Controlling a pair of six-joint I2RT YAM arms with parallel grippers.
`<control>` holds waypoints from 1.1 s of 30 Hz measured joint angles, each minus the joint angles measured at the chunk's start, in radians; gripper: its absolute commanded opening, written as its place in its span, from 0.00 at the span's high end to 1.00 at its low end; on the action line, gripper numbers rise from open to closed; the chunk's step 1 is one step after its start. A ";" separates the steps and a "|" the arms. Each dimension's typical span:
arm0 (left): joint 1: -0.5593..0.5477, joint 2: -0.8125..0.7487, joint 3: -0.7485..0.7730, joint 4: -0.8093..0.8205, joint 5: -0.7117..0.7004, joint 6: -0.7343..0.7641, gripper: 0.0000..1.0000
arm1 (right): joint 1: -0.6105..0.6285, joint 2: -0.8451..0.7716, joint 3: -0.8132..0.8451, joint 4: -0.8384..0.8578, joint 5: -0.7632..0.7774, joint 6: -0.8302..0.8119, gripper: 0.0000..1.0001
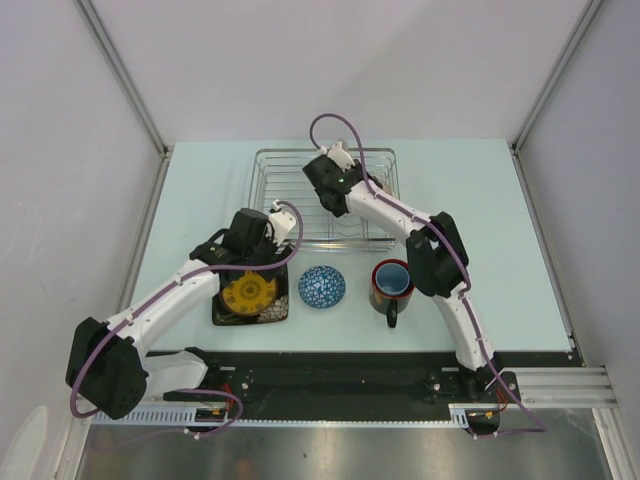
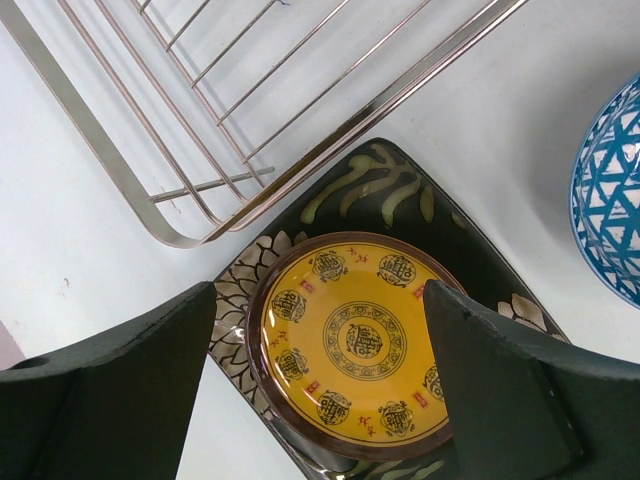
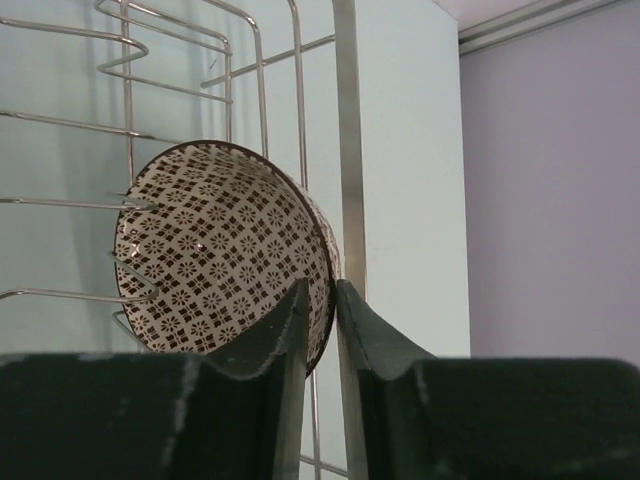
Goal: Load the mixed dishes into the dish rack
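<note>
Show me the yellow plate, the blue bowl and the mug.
yellow plate [image 2: 365, 340], left wrist view, on its centre medallion.
blue bowl [image 1: 322, 286], top external view, middle of its patterned surface.
mug [image 1: 393, 279], top external view, its blue inside.

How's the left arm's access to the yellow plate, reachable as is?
Probably yes. The left gripper hangs open over the yellow plate, fingers either side, nothing on top of it. The dish rack and blue bowl lie apart from it.

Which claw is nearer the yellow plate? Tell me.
Left. The left claw hangs open over the plate; the right claw is away at the rack, pinching a bowl.
</note>
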 measured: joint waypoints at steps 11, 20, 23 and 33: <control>0.004 0.000 0.000 0.000 0.001 0.006 0.10 | 0.015 0.019 0.001 -0.048 -0.010 0.066 0.46; 0.005 0.000 0.000 0.001 0.001 0.006 0.11 | 0.037 0.042 0.006 -0.131 0.039 0.146 0.48; 0.005 0.000 -0.003 0.005 0.001 0.006 0.11 | 0.038 0.043 0.006 -0.171 0.044 0.193 0.46; 0.005 0.000 -0.023 0.023 0.001 0.006 0.11 | 0.002 0.041 0.006 -0.265 -0.031 0.363 0.37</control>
